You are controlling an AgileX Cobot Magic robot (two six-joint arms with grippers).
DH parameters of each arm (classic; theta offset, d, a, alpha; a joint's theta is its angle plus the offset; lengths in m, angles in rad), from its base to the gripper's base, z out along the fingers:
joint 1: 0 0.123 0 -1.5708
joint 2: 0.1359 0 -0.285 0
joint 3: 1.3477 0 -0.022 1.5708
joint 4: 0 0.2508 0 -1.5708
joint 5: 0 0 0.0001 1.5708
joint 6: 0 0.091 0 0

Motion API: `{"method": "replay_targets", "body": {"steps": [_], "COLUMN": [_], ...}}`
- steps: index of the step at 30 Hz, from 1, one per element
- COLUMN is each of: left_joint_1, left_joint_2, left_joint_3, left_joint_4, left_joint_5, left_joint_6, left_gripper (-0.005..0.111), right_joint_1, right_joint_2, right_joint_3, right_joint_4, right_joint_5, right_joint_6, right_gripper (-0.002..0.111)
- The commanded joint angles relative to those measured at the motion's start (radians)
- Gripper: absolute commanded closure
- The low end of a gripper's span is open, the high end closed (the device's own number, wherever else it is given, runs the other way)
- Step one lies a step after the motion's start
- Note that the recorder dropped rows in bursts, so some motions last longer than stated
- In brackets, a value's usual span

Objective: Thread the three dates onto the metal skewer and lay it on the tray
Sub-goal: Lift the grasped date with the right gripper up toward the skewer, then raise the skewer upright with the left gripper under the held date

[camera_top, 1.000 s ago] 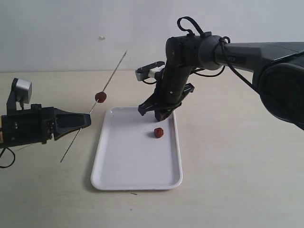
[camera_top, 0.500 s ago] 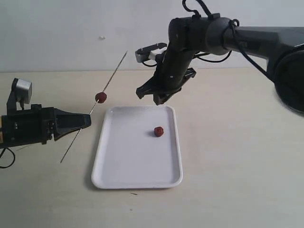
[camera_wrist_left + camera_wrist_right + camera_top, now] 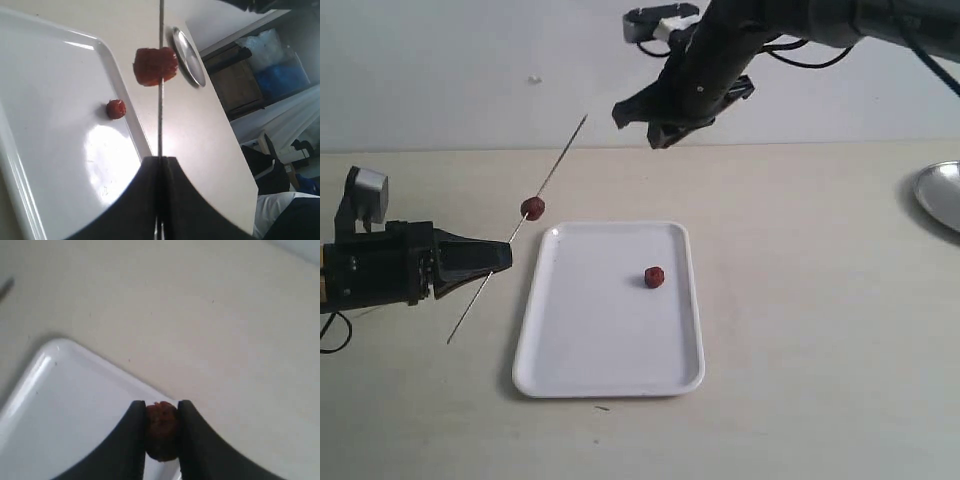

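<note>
My left gripper (image 3: 503, 257) is shut on the metal skewer (image 3: 555, 163), which slants up and away over the table's left part. One reddish-brown date (image 3: 532, 208) is threaded on it, large in the left wrist view (image 3: 155, 66). A second reddish date (image 3: 654, 277) lies loose on the white tray (image 3: 570, 350); the left wrist view has it too (image 3: 115, 109). High above the tray's far edge, my right gripper (image 3: 642, 120) is shut on a darker date (image 3: 161, 429), pinched between both fingers.
A round silver dish (image 3: 940, 195) sits at the right edge of the table, also in the left wrist view (image 3: 189, 50). Beyond the table edge in that view are dark furniture and blue bags.
My right arm has risen from the tray's far end to well above it, carrying the darker date. The left gripper and skewer have stayed still.
</note>
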Motion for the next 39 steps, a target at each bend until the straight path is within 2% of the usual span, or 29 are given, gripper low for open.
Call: {"method": "replay_targets", "body": {"steps": [1,6,13,18,22,24,28,39], "left_joint_1": [-0.004,-0.076,-0.186,-0.209,-0.209,-0.209,-0.226,-0.375], "left_joint_2": [-0.007,-0.007,-0.007,-0.007,-0.007,-0.007,-0.007,-0.007], "left_joint_3": [0.003,0.003,0.003,0.003,0.003,0.003,0.003,0.003], "left_joint_4": [0.001,-0.039,-0.210,-0.231,-0.273,-0.303,-0.351,-0.511], "left_joint_5": [-0.017,-0.017,-0.017,-0.017,-0.017,-0.017,-0.017,-0.017], "left_joint_6": [-0.054,-0.071,-0.081,-0.081,-0.081,-0.081,-0.083,-0.075], "left_gripper": [0.107,0.107,0.107,0.107,0.107,0.107,0.107,0.107], "right_joint_1": [-0.067,-0.116,-0.162,-0.232,-0.293,-0.318,-0.331,-0.323], "right_joint_2": [-0.018,-0.016,-0.016,-0.016,-0.007,0.006,0.036,0.058], "right_joint_3": [0.004,0.006,0.064,0.156,0.259,0.296,0.309,0.312], "right_joint_4": [0.203,0.518,0.959,1.260,1.570,1.596,1.596,1.596], "right_joint_5": [-0.086,-0.119,-0.114,-0.099,0.029,0.097,0.119,0.111], "right_joint_6": [-0.004,-0.184,-0.466,-0.734,-0.966,-1.025,-1.018,-1.011], "right_gripper": [0.096,0.096,0.096,0.096,0.096,0.096,0.096,0.096]}}
